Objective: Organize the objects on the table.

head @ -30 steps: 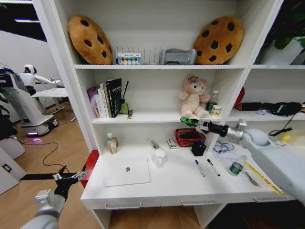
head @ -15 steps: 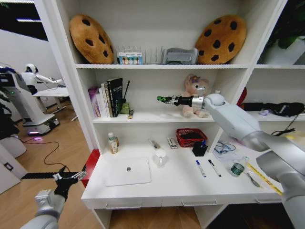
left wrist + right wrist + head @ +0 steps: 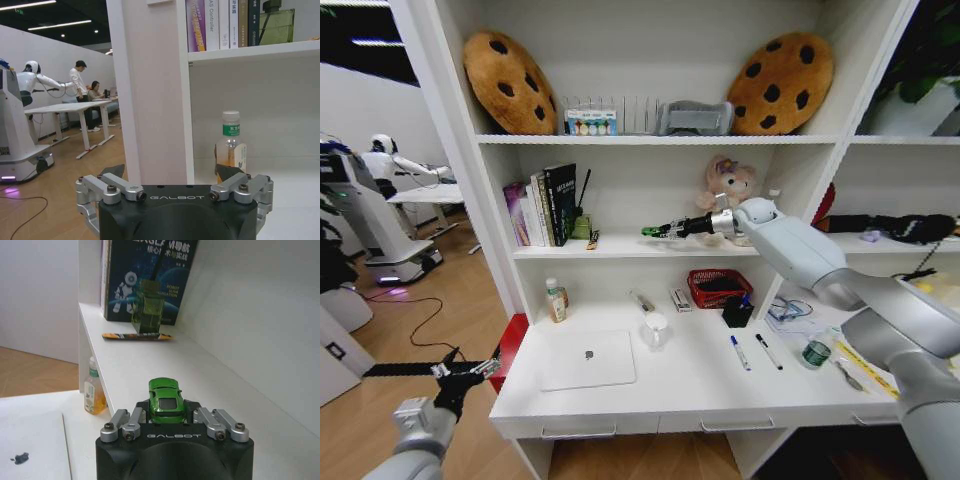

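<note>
Car held over the middle shelf

Right gripper [image 3: 655, 231] reaches out over the middle shelf [image 3: 620, 249], its fingers closed on the green car [image 3: 166, 400]. In the right wrist view the car sits nose-forward between the jaws, above the white shelf board. Ahead of it on that shelf lie a small orange-and-black packet [image 3: 137, 336], a green bottle [image 3: 148, 314] and a row of books [image 3: 542, 206]. The plush [image 3: 728, 186] sits on the same shelf, behind the right arm.

Left gripper [image 3: 460, 378] hangs low off the table's [image 3: 700, 385] left corner, its fingers spread wide with nothing between them. Its wrist view looks past the shelf post at a small bottle [image 3: 231, 145] of amber drink standing at the back left of the table.

On the table, the laptop [image 3: 588, 359] lies shut at front left. A clear cup [image 3: 655, 328] stands just beside its right rear corner. Farther right are a red basket [image 3: 718, 287] against the back, a black pen cup [image 3: 737, 311] in front of it, two pens [image 3: 753, 351] lying side by side, and a green-capped bottle [image 3: 816, 349] near the right edge.

Two cookie cushions [image 3: 508, 81] lean on the top shelf.
</note>
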Controlling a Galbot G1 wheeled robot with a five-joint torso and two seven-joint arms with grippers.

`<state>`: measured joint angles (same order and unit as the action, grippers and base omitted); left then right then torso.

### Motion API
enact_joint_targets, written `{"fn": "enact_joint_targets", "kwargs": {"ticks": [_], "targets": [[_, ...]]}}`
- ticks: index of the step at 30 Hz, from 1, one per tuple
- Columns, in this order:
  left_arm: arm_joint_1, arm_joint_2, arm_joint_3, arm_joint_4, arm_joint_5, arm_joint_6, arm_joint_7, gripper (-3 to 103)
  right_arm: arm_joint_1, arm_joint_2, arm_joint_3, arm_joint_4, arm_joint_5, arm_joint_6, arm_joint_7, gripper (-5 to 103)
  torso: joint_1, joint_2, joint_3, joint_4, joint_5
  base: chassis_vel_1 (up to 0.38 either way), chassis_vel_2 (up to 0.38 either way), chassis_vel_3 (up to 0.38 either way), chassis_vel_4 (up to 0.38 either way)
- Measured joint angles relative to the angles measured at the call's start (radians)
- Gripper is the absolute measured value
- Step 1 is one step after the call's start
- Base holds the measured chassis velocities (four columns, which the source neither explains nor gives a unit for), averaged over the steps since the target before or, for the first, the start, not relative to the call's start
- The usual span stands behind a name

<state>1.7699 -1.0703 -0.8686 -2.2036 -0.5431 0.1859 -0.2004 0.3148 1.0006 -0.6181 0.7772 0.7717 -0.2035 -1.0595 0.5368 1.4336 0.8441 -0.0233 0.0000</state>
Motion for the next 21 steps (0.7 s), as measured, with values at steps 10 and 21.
{"fn": "enact_joint_targets", "kwargs": {"ticks": [10,21], "targets": [[0.000,0.000,0.000,0.000,0.000,0.000,0.000,100,0.002,0.083,0.007,-0.097,-0.075,0.065,0.032,36,0.000,0.000,0.000,0.0002,-0.0003,0.000,0.000,0.000,0.000],[0.000,0.000,0.000,0.000,0.000,0.000,0.000,100,-0.008,0.066,0.018,-0.064,-0.042,0.075,0.076,46,0.000,0.000,0.000,0.0002,0.0001,0.000,0.000,0.000,0.000]]}}
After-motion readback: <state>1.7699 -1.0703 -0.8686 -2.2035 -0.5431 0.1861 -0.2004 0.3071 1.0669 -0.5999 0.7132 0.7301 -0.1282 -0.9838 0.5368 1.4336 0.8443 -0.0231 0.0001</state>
